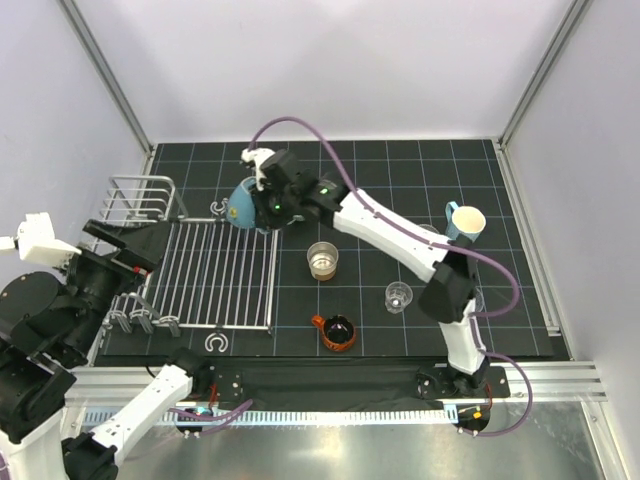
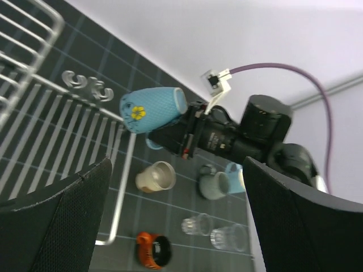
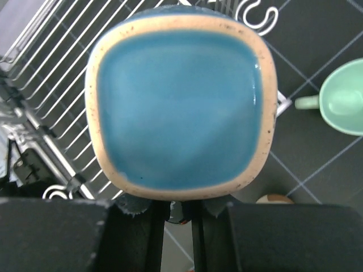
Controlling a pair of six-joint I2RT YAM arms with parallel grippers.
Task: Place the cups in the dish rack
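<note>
R pincer [image 3: 180, 214] is gripping the blue mug [image 3: 180, 99]; its fingers are closing on the mug from both sides, near the handle. The mug is hanging in the air and lying sideways, and the left wrist view is showing a yellow flower on its side. In the right wrist view a flat blue face w/ a cream edge is filling most of the picture. The mug is hovering at the far right corner of the flat slatted part of the dish rack [image 1: 215, 275]. I cannot tell if it is touching the wires.

L pincer [image 2: 176, 170] is standing wide open and holding nothing. It is sitting at the left side of the rack, beside the raised basket part, and facing toward the held mug.

Going outward, the other cups are all standing on the dark mat [image 1: 400, 170], to the right of the rack:
- A pale cup [image 1: 322, 261] is standing upright near the rack's right edge.
- A clear glass [image 1: 399, 296] is standing nearer to the right arm.
- An orange cup [image 1: 336, 332] w/ a dark inside is sitting near the front edge.
- A second blue mug [image 1: 466, 220], cream inside, is standing at the far right.
- A grey mug [image 2: 214, 185] and a second clear glass [image 2: 229, 237] are showing in the left wrist view.
- A mint green mug [image 3: 342, 105] is standing mouth up, just right of the held mug in the right wrist view.
</note>
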